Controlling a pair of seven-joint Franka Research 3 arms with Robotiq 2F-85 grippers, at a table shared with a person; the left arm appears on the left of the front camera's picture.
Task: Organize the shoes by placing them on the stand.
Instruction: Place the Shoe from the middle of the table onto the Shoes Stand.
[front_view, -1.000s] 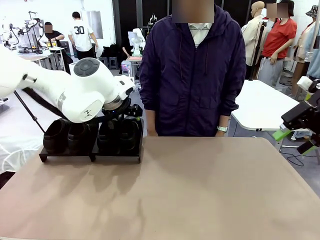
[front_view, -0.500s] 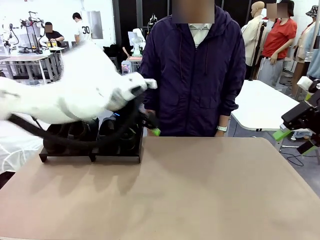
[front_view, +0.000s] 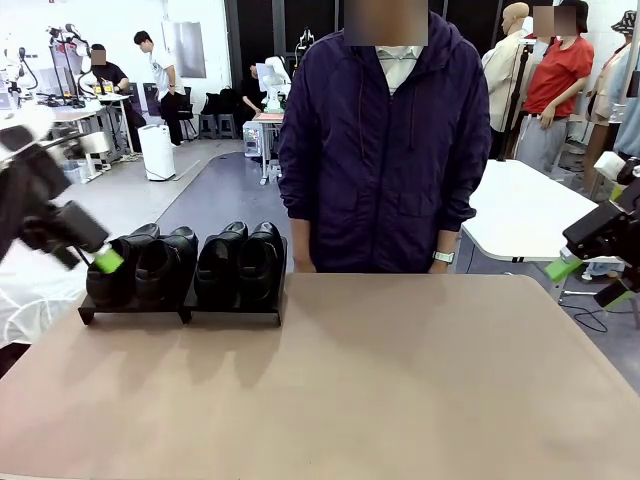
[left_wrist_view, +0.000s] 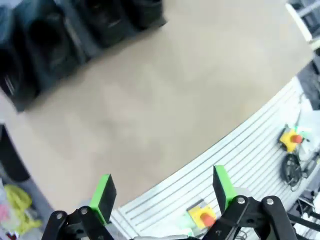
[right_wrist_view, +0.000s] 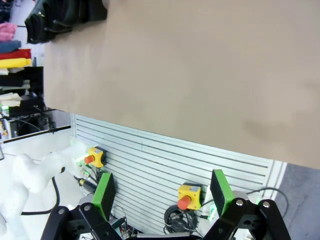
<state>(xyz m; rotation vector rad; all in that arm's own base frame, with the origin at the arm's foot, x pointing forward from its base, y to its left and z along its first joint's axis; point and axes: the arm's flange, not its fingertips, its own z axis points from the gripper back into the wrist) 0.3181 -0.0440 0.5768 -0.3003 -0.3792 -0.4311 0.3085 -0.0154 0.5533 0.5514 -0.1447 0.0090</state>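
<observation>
Sitting side by side on the low matte black rectangular stand (front_view: 180, 312) at the tan table's (front_view: 400, 380) far left: four glossy black leather loafers (front_view: 190, 265). Hanging wide open, holding nothing: left gripper (left_wrist_view: 162, 192) and right gripper (right_wrist_view: 162, 192).

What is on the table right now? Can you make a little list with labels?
shoes: four black glossy leather slip-on shoes, side by side on the stand
stand: low flat black rack, at the table's far left corner
table: tan tabletop
left hand: open, holding nothing, beside the leftmost shoe
right hand: open, holding nothing, off the table's edge
person: standing behind the table in a dark purple jacket
</observation>
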